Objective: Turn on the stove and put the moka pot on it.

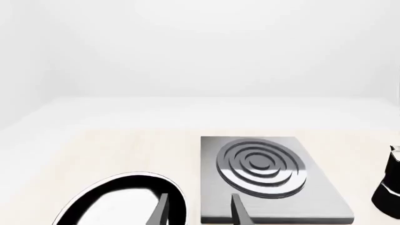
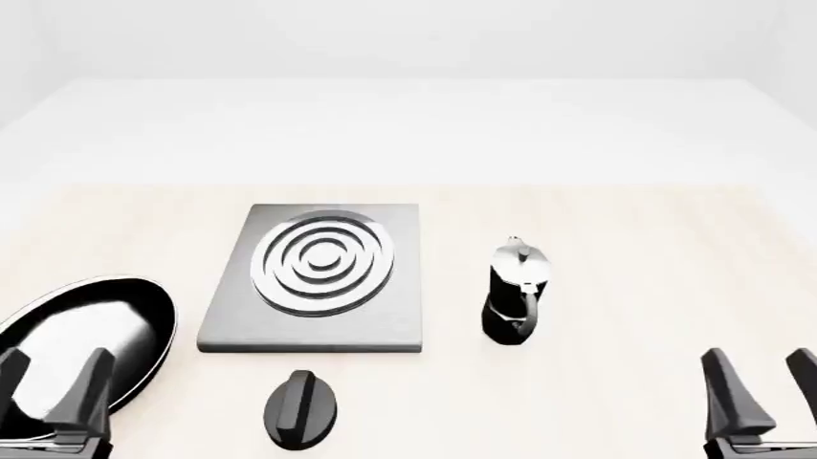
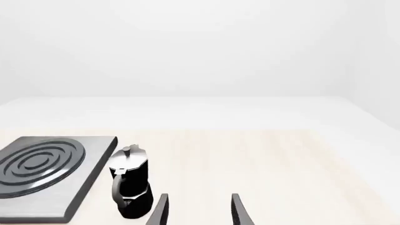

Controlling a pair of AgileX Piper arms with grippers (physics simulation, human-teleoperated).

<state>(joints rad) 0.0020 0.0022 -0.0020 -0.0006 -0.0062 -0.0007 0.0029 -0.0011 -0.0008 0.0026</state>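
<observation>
Left gripper (image 2: 52, 382): waiting wide open, holding nothing, near the frying pan.
Right gripper (image 2: 761, 387): open, empty, facing the moka pot (image 2: 518, 290).
Stove (image 2: 320, 277): sitting bare, ready for it.

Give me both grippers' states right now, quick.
Left gripper: open, empty, near the frying pan.
Right gripper: open, empty, apart from the moka pot.

The frying pan (image 2: 79, 339) is cut off at the left edge, and the knob's (image 2: 301, 409) marks are too small to be read
</observation>
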